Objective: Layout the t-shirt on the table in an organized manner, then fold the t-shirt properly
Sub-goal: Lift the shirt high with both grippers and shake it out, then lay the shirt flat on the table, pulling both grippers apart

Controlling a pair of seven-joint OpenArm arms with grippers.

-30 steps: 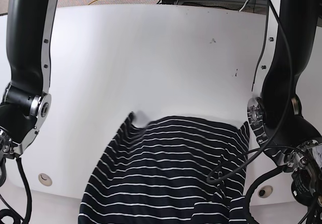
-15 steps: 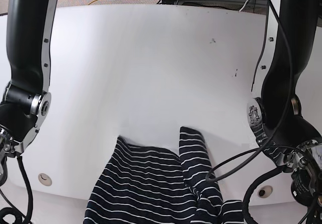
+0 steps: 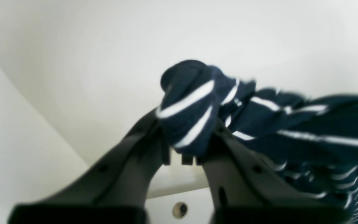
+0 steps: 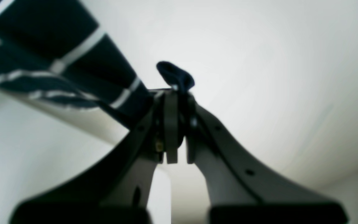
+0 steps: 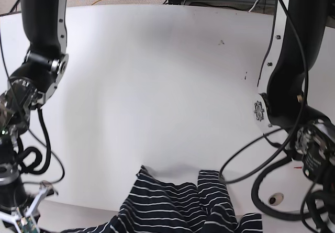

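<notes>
The t-shirt (image 5: 172, 207), black with thin white stripes, lies bunched at the near edge of the white table (image 5: 157, 76) and hangs off it. In the left wrist view my left gripper (image 3: 186, 140) is shut on a wad of the t-shirt (image 3: 191, 105), and the rest of the cloth trails away to the right. In the right wrist view my right gripper (image 4: 176, 102) is shut on a thin edge of the t-shirt (image 4: 176, 76), and the cloth stretches up to the left. One gripper's fingers show at the bottom left corner of the base view.
A round hole (image 5: 275, 198) and a small red mark (image 5: 297, 167) sit near the table's front right edge. Small dark specks (image 5: 221, 42) mark the far right part. Both black arms and their cables (image 5: 261, 165) flank the shirt. Cables lie on the floor beyond the far edge.
The shirt has slid toward the near edge and bunched narrower, so less of it lies on the table. Both arms have shifted, and the one on the base view's left has swung inward.
</notes>
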